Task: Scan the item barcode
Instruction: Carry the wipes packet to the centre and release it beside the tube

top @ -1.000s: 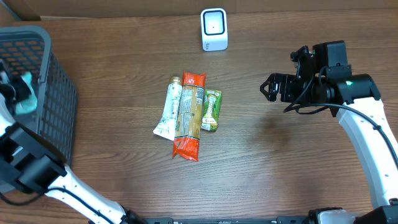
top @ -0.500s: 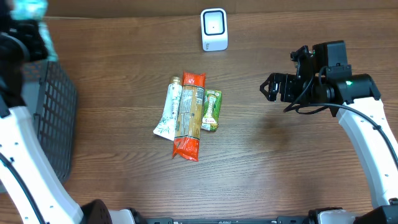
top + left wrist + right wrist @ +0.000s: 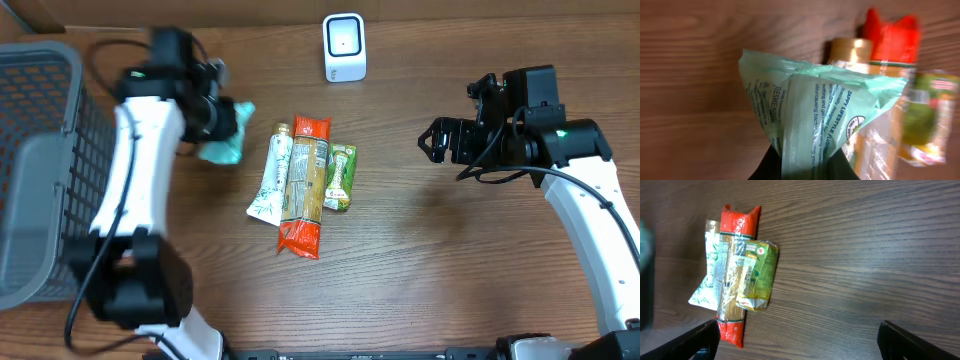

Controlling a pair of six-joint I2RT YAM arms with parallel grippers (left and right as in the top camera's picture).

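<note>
My left gripper [image 3: 214, 118] pinches mint-green packet [image 3: 820, 110] just left of tube [image 3: 270, 178]; my right gripper [image 3: 436, 140] spread wide, well apart from scanner [image 3: 344, 47].

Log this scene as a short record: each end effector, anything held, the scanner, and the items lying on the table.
left end effector: shut on mint-green plastic pouch
right end effector: open, empty
scanner: white boxy scanner, far table edge
lying together: white gold-capped tube, red-ended pasta packet, green sachet
far left: grey mesh basket
</note>
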